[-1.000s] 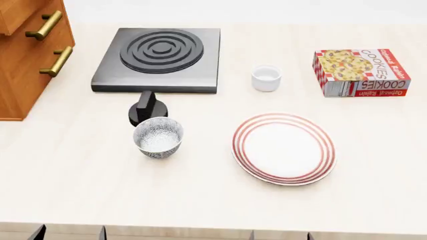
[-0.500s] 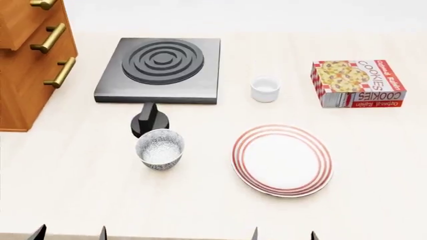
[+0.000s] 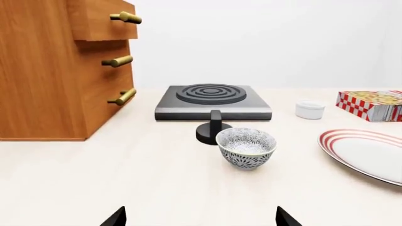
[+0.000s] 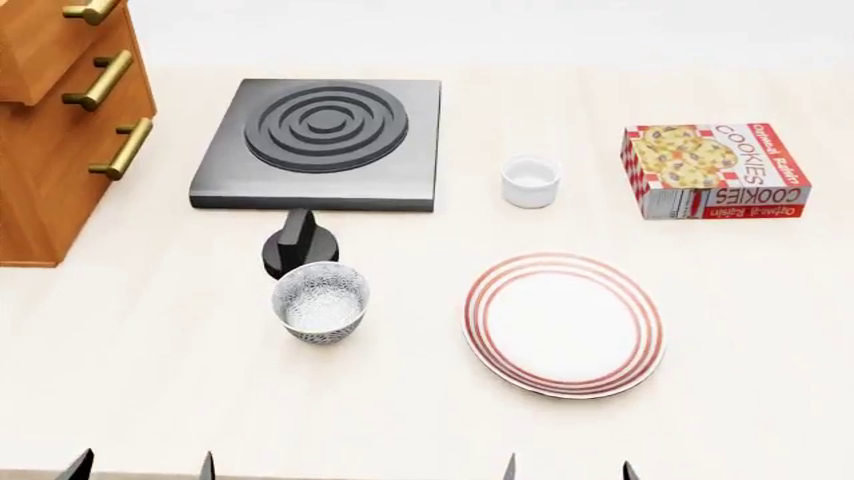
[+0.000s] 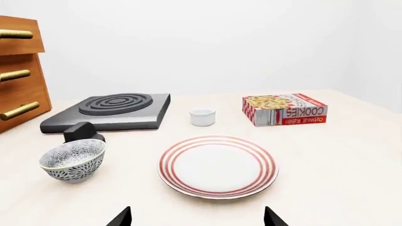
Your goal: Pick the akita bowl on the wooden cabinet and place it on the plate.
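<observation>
A patterned bowl (image 4: 320, 303) stands upright on the table (image 4: 160, 380), toward the near edge, just in front of a black knob (image 4: 298, 243) and well apart from the plate (image 4: 565, 323), which lies empty to its right. The wooden cabinet (image 4: 60, 120) occupies the far left corner (its top is out of frame, so no bowl is visible on it). Left claw (image 4: 140, 466) and right claw (image 4: 567, 467) both stand open at the near edge, holding nothing.

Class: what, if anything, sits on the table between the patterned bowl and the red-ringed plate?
Nothing: between the patterned bowl and the plate there is only bare table, clearest in the head view.
</observation>
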You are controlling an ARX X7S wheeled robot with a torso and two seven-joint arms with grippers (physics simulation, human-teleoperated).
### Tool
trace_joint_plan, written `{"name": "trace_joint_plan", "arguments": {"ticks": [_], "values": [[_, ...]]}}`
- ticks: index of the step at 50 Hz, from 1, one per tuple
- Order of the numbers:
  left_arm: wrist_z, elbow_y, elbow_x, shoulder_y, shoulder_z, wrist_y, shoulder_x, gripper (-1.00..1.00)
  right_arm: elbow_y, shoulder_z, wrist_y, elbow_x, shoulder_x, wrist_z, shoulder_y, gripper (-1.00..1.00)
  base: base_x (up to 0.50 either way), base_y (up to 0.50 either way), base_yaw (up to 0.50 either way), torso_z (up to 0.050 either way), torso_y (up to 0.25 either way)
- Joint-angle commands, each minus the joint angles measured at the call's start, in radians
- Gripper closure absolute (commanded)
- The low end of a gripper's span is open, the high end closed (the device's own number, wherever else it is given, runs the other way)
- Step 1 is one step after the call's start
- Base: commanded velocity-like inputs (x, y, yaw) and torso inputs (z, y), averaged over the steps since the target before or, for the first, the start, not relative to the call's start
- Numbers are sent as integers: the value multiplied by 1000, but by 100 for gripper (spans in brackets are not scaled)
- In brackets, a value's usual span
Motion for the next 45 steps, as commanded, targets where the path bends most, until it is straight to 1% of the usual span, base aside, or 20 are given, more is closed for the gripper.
{"name": "trace_joint_plan", "arguments": {"ticks": [1, 4, 10, 45], "values": [[-13, 0, -10, -1, 12, 0, -10, -100, 2, -19, -1, -5, 13, 17, 2, -100, 0, 0, 0, 50, 27], [-27, -6, 2, -11, 20, -24, -12, -100, 3, -23, -1, -6, 16, 21, 3, -100, 0, 0, 0, 38, 9], [-30, -3, -7, -9, 24, -21, -17, -100, 4, -34, 1, -17, 22, 32, 5, -100, 0, 149, 0, 0, 0], [-57, 1, -28, -9, 53, -16, -40, -100, 8, -61, -1, 1, 44, 60, 10, -100, 0, 497, 0, 0, 0]]}}
